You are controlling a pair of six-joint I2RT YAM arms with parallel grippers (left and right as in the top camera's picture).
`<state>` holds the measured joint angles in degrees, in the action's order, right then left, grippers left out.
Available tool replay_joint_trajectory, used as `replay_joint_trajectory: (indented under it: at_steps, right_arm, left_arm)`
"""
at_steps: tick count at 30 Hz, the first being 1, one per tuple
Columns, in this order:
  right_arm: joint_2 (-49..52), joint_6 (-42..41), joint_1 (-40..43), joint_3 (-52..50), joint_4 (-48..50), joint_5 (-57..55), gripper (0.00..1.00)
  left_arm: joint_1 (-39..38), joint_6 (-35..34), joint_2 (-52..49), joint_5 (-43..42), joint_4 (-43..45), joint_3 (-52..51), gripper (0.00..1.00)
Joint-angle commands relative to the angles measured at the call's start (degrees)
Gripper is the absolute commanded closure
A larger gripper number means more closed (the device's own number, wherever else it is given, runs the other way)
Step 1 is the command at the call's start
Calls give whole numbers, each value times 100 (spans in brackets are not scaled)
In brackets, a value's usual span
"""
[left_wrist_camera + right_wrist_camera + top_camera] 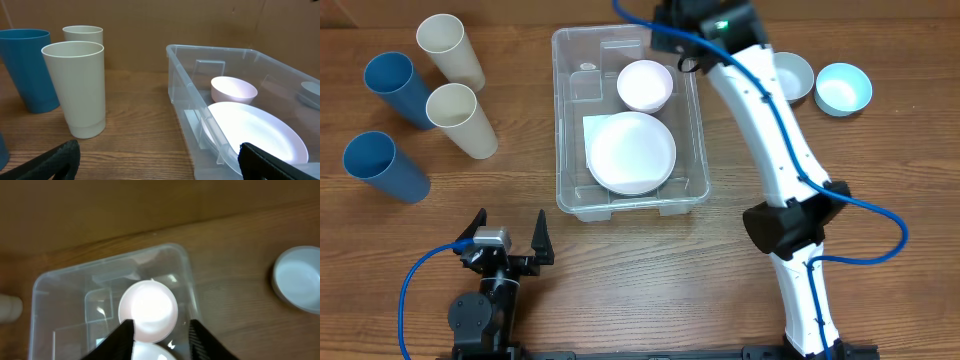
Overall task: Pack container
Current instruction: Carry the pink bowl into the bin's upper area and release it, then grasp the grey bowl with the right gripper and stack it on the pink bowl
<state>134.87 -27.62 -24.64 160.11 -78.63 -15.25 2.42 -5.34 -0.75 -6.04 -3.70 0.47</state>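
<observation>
- Frankly, my worry is the right jaws: they stand apart high above the white bowl [644, 86], so lowering carelessly could clip its rim or the container [570, 120] wall.
- The container sits mid-bench [620, 290] toward the far edge, directly beneath them.
- My left jaws, also apart, wait at the near-left edge, close to its near-left corner.

The container [572, 130] is clear, the plate [631, 152] white.

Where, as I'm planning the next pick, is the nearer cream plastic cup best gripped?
Probably across its mid wall, left gripper coming level from the robot's side: the cream plastic cup stands upright, mouth up, tapering downward, its near side unobstructed.
</observation>
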Motion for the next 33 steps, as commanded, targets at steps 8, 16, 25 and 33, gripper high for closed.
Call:
replay_joint_trajectory:
  at_steps: [8, 16, 25, 33]
  right_arm:
    - [94, -1593, 2332, -1115, -649, 1003, 61]
    - [94, -1589, 2732, -2892, 492, 1045, 61]
    - [109, -1580, 2774, -4138, 1759, 1043, 61]
    - [245, -1572, 2771, -4179, 1956, 1056, 62]
  left_arm:
    - [48, 131, 50, -61, -11, -20, 0]
    - [48, 131, 50, -61, -11, -20, 0]
    - [48, 131, 50, -61, -11, -20, 0]
    - [48, 131, 48, -61, -11, -20, 0]
